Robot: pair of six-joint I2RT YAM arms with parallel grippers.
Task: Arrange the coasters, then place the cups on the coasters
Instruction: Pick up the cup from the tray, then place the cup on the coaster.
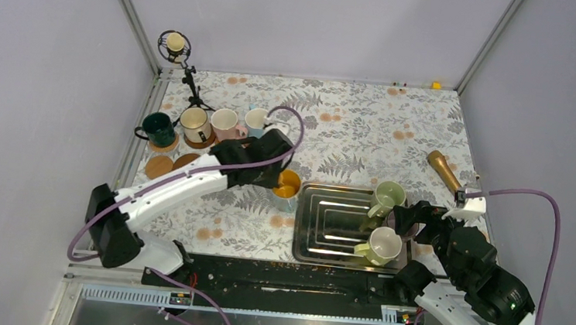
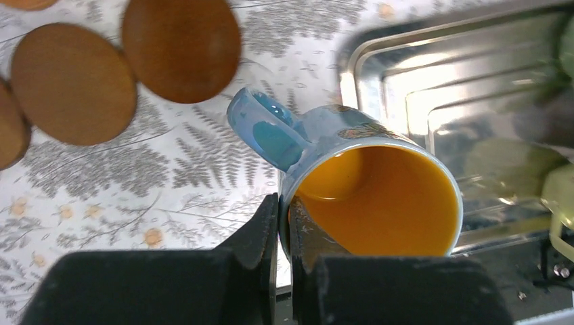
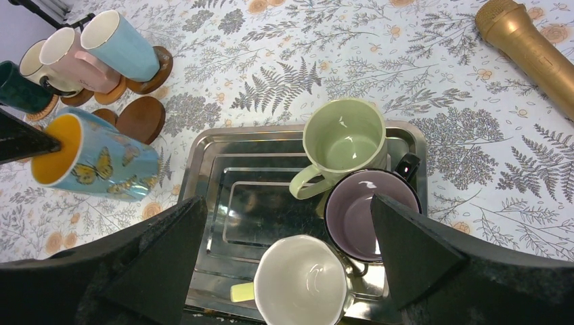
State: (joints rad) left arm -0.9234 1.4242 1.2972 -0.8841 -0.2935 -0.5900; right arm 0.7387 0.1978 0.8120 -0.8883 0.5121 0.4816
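Observation:
My left gripper (image 2: 284, 211) is shut on the rim of a light blue butterfly cup (image 2: 379, 196) with a yellow-orange inside. One finger is inside the rim and one outside. The cup (image 1: 288, 184) hangs tilted just left of the steel tray (image 1: 317, 246). At least three bare coasters (image 2: 73, 83) (image 2: 181, 47) lie on the cloth beyond it. Several cups stand on coasters at the back left, among them dark green (image 1: 158, 128), pink (image 1: 224, 123) and light blue (image 1: 256, 120). My right gripper (image 3: 285, 203) is open above the tray, over a whitish cup (image 3: 302, 284), a mauve cup (image 3: 369, 213) and a pale green cup (image 3: 344, 141).
A gold microphone (image 1: 445, 170) lies on the cloth at the right. A small stand with a round head (image 1: 176, 45) rises at the back left corner. Grey walls close in the table on three sides.

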